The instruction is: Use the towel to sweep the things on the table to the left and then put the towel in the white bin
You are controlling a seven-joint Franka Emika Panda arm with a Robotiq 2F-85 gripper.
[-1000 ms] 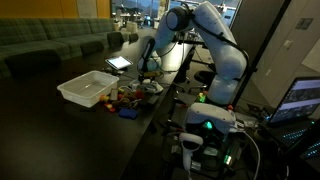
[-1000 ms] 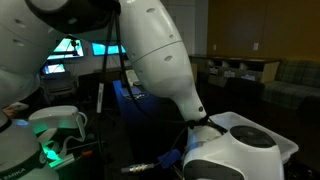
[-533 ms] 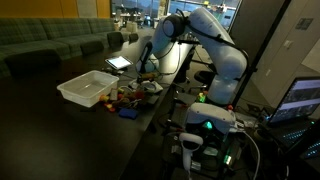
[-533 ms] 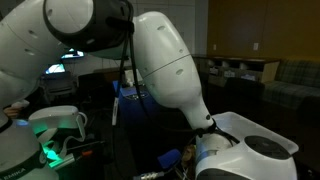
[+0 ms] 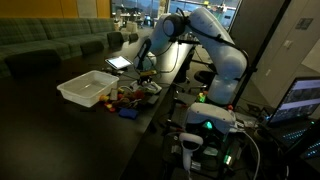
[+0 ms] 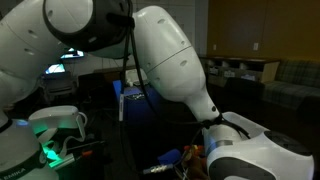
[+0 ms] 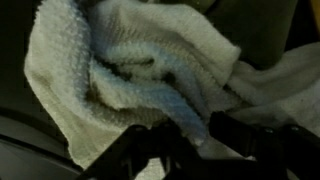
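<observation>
1. The towel [image 7: 140, 60] fills nearly all of the wrist view as a crumpled heap of white terry cloth with deep folds.
2. The gripper [image 7: 190, 135] enters from the bottom edge of that view. Its two dark fingers [image 7: 135, 150] stand on either side of a fold of the towel that hangs down into the gap between them.
3. The jaws are partly drawn in, neither wide apart nor fully together. The cloth lies between them and seems to touch both, but I cannot tell whether they are really pinching it.
4. In an exterior view the gripper [image 5: 146, 75] points down at the table [image 5: 45, 135]. It is on the far side of the white bin [image 5: 66, 93], toward the robot's base.
5. The towel [image 5: 152, 87] shows there as a pale patch directly beneath the gripper. It lies on the dark tabletop, near the white bin but outside it.
6. The things [image 5: 128, 97] form a small cluster of red and yellow pieces just beside the white bin's long wall, between the bin and the towel. A blue piece [image 5: 127, 113] sits a little nearer the camera.
7. A tablet [image 5: 119, 62] with a lit screen lies flat beyond the white bin's far end.
8. In the exterior view from behind the robot, the gripper and the towel are out of frame, below the bottom edge.
</observation>
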